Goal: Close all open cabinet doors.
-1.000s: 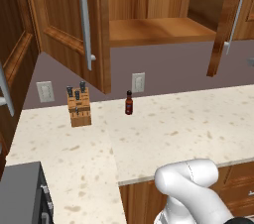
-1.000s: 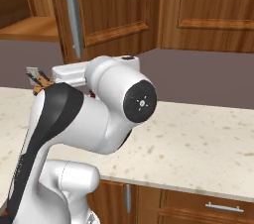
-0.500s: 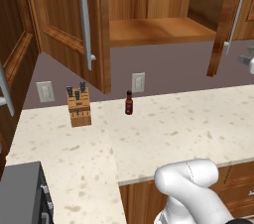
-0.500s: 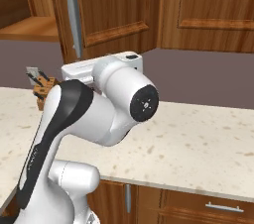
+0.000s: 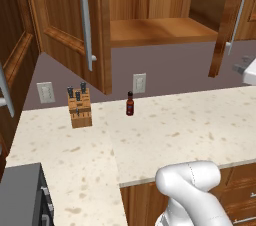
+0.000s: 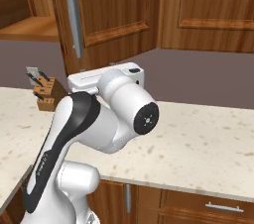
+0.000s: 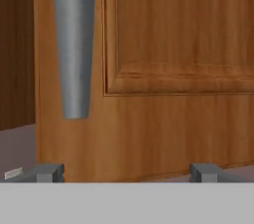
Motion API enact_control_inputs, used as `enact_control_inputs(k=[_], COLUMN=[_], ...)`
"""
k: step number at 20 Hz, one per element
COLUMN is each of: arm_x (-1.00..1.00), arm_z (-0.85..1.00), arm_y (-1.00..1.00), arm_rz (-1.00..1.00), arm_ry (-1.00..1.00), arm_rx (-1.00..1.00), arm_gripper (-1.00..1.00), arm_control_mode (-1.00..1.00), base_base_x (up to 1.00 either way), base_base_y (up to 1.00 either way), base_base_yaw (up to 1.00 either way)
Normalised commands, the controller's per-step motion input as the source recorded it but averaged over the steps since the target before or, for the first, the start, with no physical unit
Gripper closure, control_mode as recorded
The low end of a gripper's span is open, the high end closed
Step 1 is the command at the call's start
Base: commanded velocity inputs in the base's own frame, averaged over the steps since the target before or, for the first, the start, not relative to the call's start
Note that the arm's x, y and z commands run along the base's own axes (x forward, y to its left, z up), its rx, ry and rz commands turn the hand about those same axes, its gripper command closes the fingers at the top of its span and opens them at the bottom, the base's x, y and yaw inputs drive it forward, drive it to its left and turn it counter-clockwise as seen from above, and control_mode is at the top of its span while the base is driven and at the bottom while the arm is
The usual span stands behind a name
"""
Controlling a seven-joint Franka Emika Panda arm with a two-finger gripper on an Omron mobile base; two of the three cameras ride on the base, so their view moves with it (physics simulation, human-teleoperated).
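A reddish-brown panelled wooden cabinet door [image 7: 163, 69] stood squarely ahead of the spread jaws, its silver bar handle [image 7: 73, 44] above the left fingertip.

White arm [image 6: 94, 134] folded at the elbow, claw [image 7: 128, 172] raised, finger tips [image 7: 49, 172] spread wide, holding nothing

Base views flank the counter [image 5: 200, 125], hand view close against a cabinet door [image 7: 173, 34]

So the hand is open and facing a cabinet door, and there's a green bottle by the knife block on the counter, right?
Not quite: the bottle is dark red, not green, as the left base view shows. It stands on the counter near the knife block, and the open hand faces a cabinet door.
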Motion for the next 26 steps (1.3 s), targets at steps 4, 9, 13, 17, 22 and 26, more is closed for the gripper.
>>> enact_control_inputs(k=[4,9,13,17,22,26], arm_x=[0.42,0.29,0.27,0.17,0.18,0.13], arm_z=[0.00,0.00,0.00,0.00,0.00,0.00], arm_y=[0.00,0.00,0.01,0.03,0.10,0.33], arm_rz=[0.00,0.00,0.00,-0.04,-0.09,-0.17], arm_ry=[0.00,-0.01,0.00,0.00,-0.01,0.00], arm_rx=[0.02,0.02,0.01,0.00,0.00,0.00], arm_gripper=[-1.00,-1.00,-1.00,-1.00,-1.00,-1.00], arm_control_mode=[-1.00,-1.00,-1.00,-1.00,-1.00,-1.00], base_base_x=[0.00,0.00,0.00,0.00,0.00,0.00], base_base_y=[0.00,0.00,0.00,0.00,0.00,0.00], base_base_yaw=[0.00,0.00,0.00,0.00,0.00,0.00])
